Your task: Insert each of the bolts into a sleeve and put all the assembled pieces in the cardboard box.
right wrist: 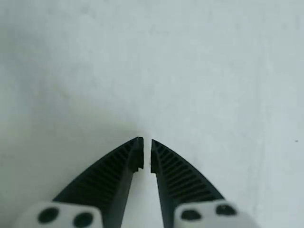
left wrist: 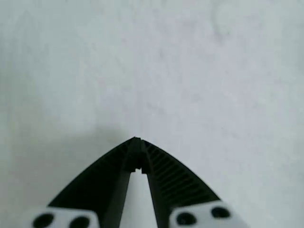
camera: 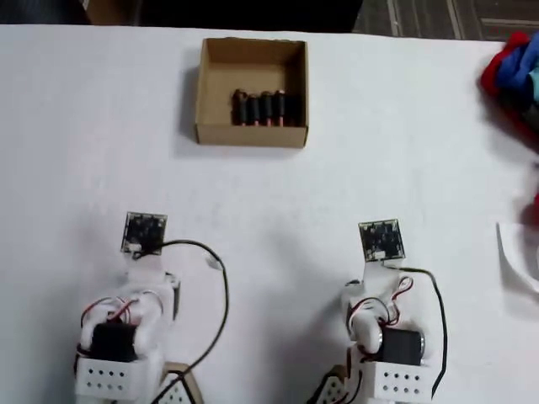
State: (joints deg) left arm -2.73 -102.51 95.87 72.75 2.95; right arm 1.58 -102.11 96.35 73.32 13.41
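The cardboard box stands open at the far middle of the white table. Inside it several black sleeves with reddish bolts lie side by side in a row. Both arms sit folded at the near edge, far from the box: the left arm and the right arm. Over bare table my left gripper is shut, its black ribbed fingertips touching with nothing between them. My right gripper is shut too, with a hairline slit between its tips and nothing held.
A bundle of red and blue cloth lies at the far right edge. Below it a white curved sheet pokes in from the right. A black cable loops beside the left arm.
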